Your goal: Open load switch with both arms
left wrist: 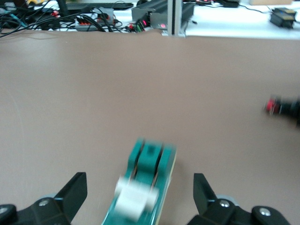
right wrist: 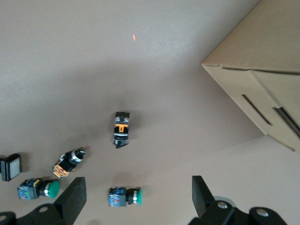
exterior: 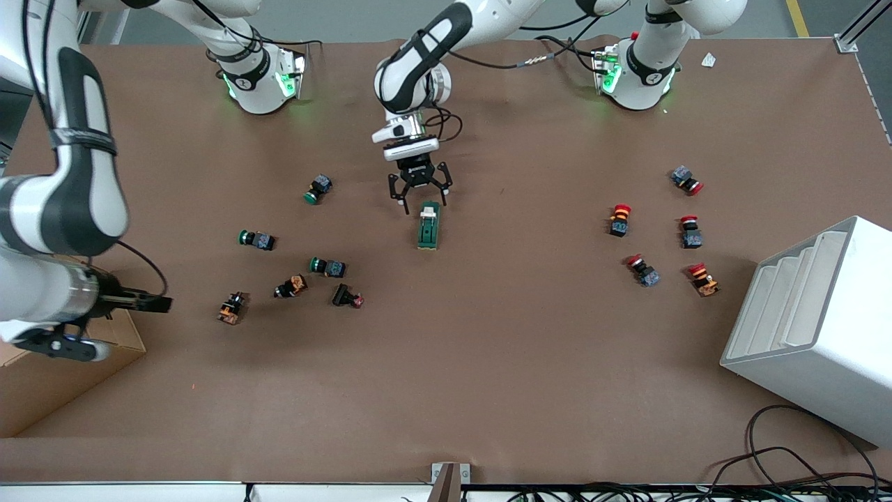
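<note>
The load switch (exterior: 428, 226), a dark green block with a white tab at the end farther from the front camera, lies mid-table. My left gripper (exterior: 423, 202) hangs low over that tab end, open. In the left wrist view the load switch (left wrist: 140, 187) lies between the spread fingers (left wrist: 75, 187) of the left gripper (left wrist: 139, 180), not touching them. My right gripper (exterior: 150, 303) is up in the air beside a cardboard box (exterior: 63, 369) at the right arm's end. It is open (right wrist: 138, 199), with a green push button (right wrist: 124, 197) on the table below it.
Green and dark push buttons (exterior: 327, 266) lie scattered toward the right arm's end. Red ones (exterior: 620, 217) are toward the left arm's end. A white stepped rack (exterior: 815, 328) stands at that end near the front edge. The cardboard box (right wrist: 262, 89) also shows in the right wrist view.
</note>
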`<state>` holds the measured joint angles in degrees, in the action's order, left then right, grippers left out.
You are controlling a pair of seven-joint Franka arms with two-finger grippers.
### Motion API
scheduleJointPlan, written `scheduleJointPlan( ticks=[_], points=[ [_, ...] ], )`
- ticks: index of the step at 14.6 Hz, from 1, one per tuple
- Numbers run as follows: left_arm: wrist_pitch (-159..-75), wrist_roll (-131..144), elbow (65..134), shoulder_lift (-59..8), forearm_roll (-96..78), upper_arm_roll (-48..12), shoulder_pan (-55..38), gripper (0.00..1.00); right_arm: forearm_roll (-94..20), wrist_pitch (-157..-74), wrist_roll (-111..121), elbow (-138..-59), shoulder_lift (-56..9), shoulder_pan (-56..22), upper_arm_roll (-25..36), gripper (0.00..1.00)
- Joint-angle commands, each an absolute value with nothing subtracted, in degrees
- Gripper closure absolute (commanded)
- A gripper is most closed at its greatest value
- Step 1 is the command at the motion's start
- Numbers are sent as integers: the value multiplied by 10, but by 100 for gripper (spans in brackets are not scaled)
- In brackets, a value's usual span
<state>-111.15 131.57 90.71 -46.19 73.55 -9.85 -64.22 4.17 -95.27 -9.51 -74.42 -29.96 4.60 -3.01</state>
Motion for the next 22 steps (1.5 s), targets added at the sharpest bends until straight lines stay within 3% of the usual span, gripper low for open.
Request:
scheduleJointPlan(
  ticks=[1, 4, 6, 14, 22],
  points=[
    [-1135, 1243, 898, -389, 642, -104, -593, 0, 54, -966, -84, -779, -261, 50, -43, 0],
    [-1136, 1117, 874, -316, 514, -101, -527, 0, 54, -970, -71, -779, -247, 41, -31, 0],
    [-1136, 1035, 860, -281, 460, -98, -471, 0, 43, -971, -25, -779, -238, 14, 20, 0],
    [-1131, 664, 813, -194, 257, -99, -253, 0, 22, -969, 14, -796, -193, -6, 66, 0],
    [-1007, 303, 822, -75, 92, -96, -97, 0, 8, -931, 13, -818, -124, -5, 68, 0]
  ],
)
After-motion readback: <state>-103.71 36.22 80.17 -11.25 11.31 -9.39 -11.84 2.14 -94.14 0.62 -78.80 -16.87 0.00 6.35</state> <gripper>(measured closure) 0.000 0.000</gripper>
